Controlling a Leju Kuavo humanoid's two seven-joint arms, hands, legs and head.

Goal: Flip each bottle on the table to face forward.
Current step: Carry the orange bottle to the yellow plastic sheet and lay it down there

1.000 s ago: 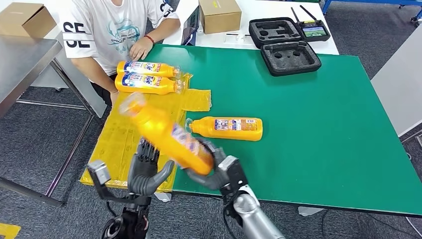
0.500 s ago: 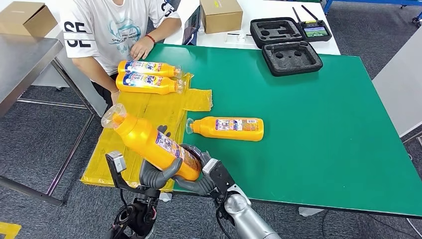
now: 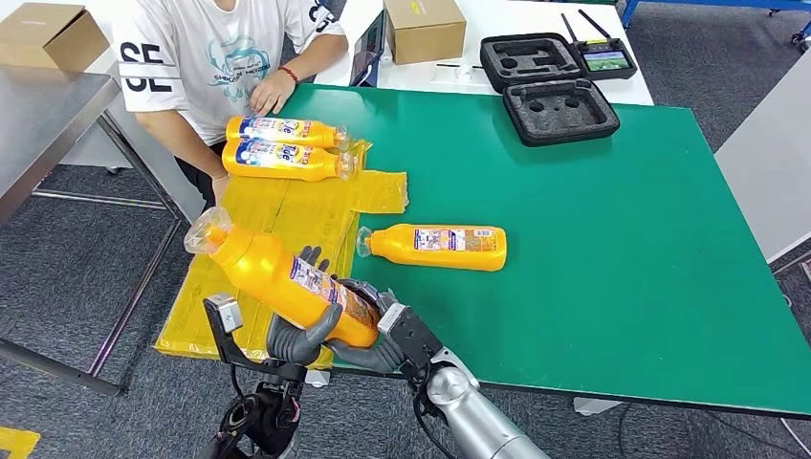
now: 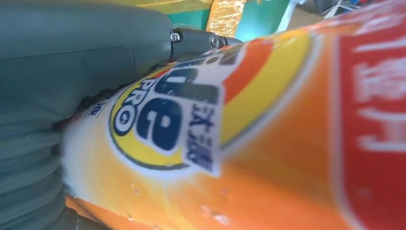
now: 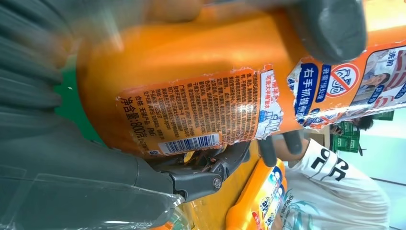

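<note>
An orange bottle (image 3: 282, 279) is held tilted above the near edge of the green bench (image 3: 612, 239), gripped between the left hand (image 3: 292, 335) and the right hand (image 3: 383, 339), fingers wrapped around its base. Just beyond it, a second bottle (image 3: 435, 246) lies flat. Farther off, two more bottles (image 3: 282, 146) are seen beside a seated person (image 3: 215, 53).

Both hands (image 3: 330, 330) hold 1 orange plastic bottle (image 3: 282, 279) over the near table edge (image 3: 574, 382); 2 labelled orange bottles (image 3: 285, 146) lie at the far left.
</note>
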